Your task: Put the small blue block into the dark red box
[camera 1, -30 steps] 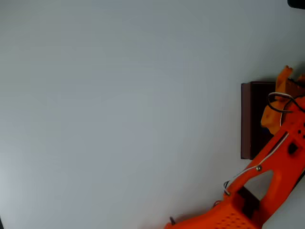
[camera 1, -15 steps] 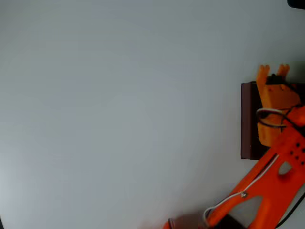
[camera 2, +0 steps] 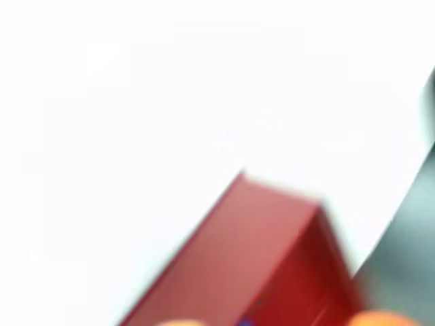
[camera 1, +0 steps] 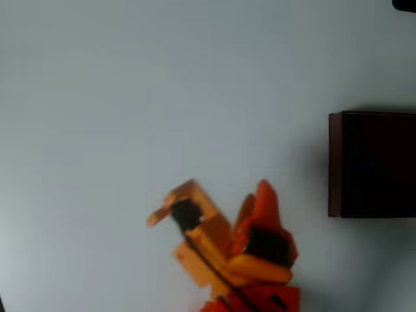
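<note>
Gripper (camera 1: 170, 203) badly motion-blurred in overhead view, low in the picture, over bare white table (camera 1: 130, 97). Can't tell whether fingers are spread or pressed together; dark patch between the orange parts, unreadable. Nothing blue discernible at the fingers there.

Wrist view: faint blue-violet smear (camera 2: 246, 322) at bottom edge, just ahead of the fingers, against the inner side of a red wall. Possibly the small blue block, too blurred to confirm. If so, judged already inside the dark red box (camera 1: 370, 164), not in the grip.

Box well apart from the fingers, off to their right in overhead view, flat on the table, partly cut by the picture's right edge. Thin maroon walls, near-black interior; contents not readable from above, too dark.

Risks, judged: fast swing implied by the blur; if block is in fact between the fingers, could fly out onto the table. If returning toward the box, could clip the near wall and shove or tip it, spilling anything inside.
</note>
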`<state>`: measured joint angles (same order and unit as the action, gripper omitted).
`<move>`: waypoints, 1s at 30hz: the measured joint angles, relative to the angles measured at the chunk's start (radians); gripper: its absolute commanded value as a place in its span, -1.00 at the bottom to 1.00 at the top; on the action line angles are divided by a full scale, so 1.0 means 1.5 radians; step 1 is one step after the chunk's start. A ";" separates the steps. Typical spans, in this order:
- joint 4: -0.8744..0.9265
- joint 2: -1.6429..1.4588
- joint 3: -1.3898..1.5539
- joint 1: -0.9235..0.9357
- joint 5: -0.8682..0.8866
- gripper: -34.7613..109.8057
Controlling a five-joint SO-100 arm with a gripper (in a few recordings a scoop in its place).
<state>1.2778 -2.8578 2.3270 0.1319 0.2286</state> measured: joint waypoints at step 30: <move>0.042 -0.323 0.450 -0.372 -0.202 -0.52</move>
<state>1.3407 -3.3425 3.0020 -0.4264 -0.0752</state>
